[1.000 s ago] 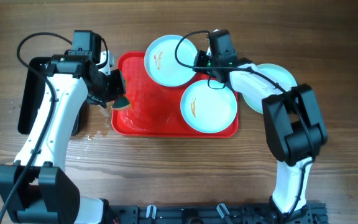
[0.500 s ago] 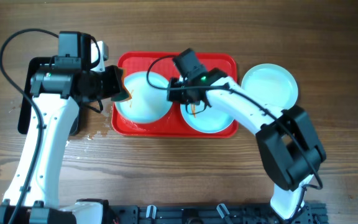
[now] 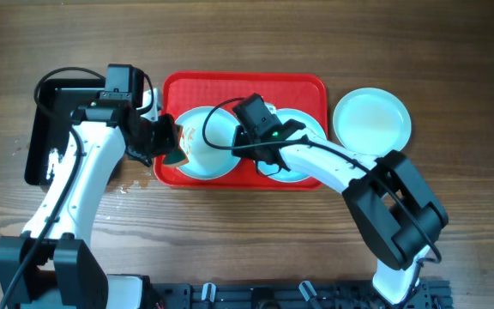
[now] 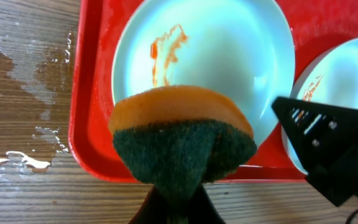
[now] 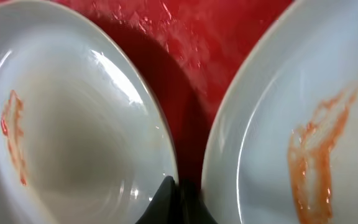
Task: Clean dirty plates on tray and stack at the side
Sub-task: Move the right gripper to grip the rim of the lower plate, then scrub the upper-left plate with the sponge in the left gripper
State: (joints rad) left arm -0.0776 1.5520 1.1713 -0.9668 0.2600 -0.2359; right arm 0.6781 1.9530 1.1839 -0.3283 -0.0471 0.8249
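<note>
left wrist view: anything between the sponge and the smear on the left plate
Nothing visible. The sponge in the left gripper sits over the plate's near edge, and the orange smear lies uncovered beyond it. The right gripper is at the plate's right rim.

In the large red plastic tray (image 3: 230, 84), one round white plate (image 3: 197, 159) lies left of a second plate (image 4: 347, 81); a third plate (image 3: 371, 120) rests on the wooden table (image 3: 453, 51) right of the tray, the black glossy tray (image 3: 45, 129) left.

no legible txt, no labels, brands, nos. or signs readable in any view
</note>
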